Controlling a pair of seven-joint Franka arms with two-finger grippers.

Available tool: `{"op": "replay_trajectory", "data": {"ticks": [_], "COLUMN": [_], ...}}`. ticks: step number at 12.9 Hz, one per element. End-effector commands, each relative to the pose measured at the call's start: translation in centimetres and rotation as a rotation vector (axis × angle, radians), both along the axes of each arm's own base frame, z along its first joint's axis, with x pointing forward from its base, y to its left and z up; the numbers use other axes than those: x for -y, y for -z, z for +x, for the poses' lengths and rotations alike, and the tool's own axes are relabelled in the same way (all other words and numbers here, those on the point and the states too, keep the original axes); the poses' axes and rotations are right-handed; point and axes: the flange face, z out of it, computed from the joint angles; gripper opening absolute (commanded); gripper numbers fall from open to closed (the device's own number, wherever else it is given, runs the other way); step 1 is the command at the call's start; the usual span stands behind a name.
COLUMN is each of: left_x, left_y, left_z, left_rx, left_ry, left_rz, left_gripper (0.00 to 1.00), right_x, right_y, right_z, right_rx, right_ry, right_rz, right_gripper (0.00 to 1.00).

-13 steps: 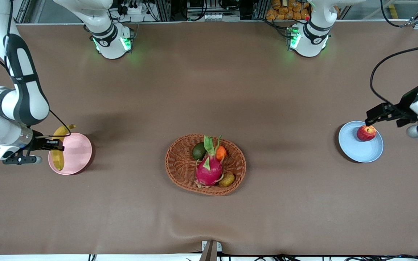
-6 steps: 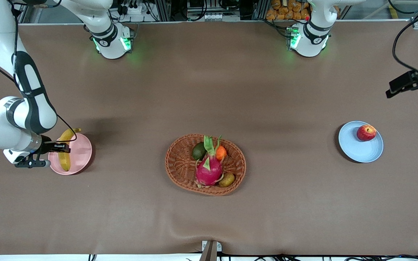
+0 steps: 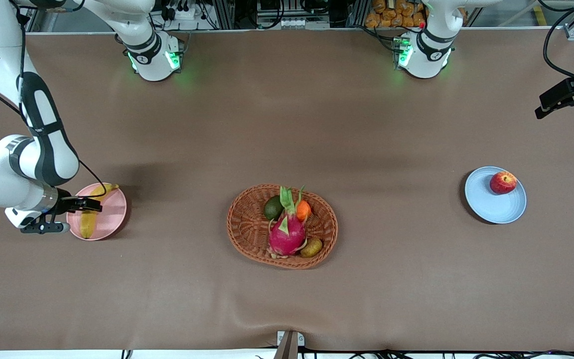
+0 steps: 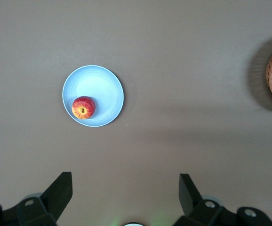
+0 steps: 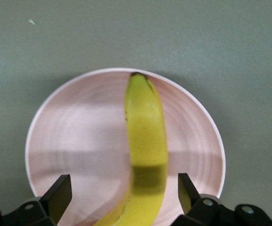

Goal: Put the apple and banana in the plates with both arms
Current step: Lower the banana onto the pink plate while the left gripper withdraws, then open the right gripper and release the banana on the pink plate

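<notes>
Big brown table (image 3: 287,124), metal frames along top edge. Wicker basket (image 3: 247,224) in middle holds pink dragon fruit (image 3: 287,232) and small fruits. Pink plate (image 3: 115,212) at right arm's end holds banana (image 3: 89,219); right gripper (image 5: 122,193) over it, fingers wide, empty. Blue plate (image 3: 491,204) at left arm's end holds apple (image 3: 502,182). Left gripper (image 4: 125,193) up high, fingers wide, empty. Left wrist view shows apple's stem dimple (image 4: 83,110).

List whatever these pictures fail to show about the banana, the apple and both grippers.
- Banana: its lower end is cut off by the right wrist view's edge; in the front view the right gripper covers its middle.
- Apple: the underside resting on the blue plate is hidden.
- Left gripper: partly cut off at the front view's edge.
</notes>
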Motion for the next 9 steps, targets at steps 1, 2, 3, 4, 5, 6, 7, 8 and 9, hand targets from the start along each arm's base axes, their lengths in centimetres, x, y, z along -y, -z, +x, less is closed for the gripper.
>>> {"op": "replay_trajectory", "data": {"ticks": [1, 2, 3, 4, 5, 6, 7, 8, 9], "left_x": [0.7, 0.9, 1.0, 1.1, 1.2, 1.8, 1.9, 2.1, 2.1], "left_y": [-1.4, -1.6, -1.4, -1.1, -1.0, -1.0, -1.0, -1.0, -1.0], "left_z": [0.0, 0.1, 0.2, 0.3, 0.4, 0.4, 0.3, 0.3, 0.3], "left_rx": [0.070, 0.076, 0.072, 0.066, 0.065, 0.065, 0.066, 0.066, 0.063], "left_ry": [0.027, 0.030, 0.034, 0.044, 0.045, 0.055, 0.042, 0.045, 0.045], "left_rz": [0.018, 0.018, 0.009, 0.005, 0.003, 0.004, 0.003, 0.007, 0.007], "left_gripper": [1.00, 1.00, 1.00, 1.00, 1.00, 1.00, 1.00, 1.00, 1.00], "right_x": [-2.0, -2.8, -3.2, -3.3, -3.4, -3.5, -3.8, -4.5, -5.0], "right_y": [-4.0, -5.6, -7.3, -9.4, -11.7, -14.3, -17.0, -19.8, -22.4], "right_z": [0.3, 0.4, 0.1, -0.2, -0.7, -1.3, -2.0, -2.8, -3.8], "right_rx": [0.023, 0.029, 0.024, 0.021, 0.026, 0.030, 0.035, 0.043, 0.047], "right_ry": [-0.038, -0.053, -0.060, -0.065, -0.070, -0.070, -0.075, -0.086, -0.094], "right_rz": [0.010, 0.008, 0.012, 0.017, 0.019, 0.023, 0.027, 0.030, 0.033], "right_gripper": [1.00, 1.00, 1.00, 1.00, 1.00, 1.00, 1.00, 1.00, 1.00]}}
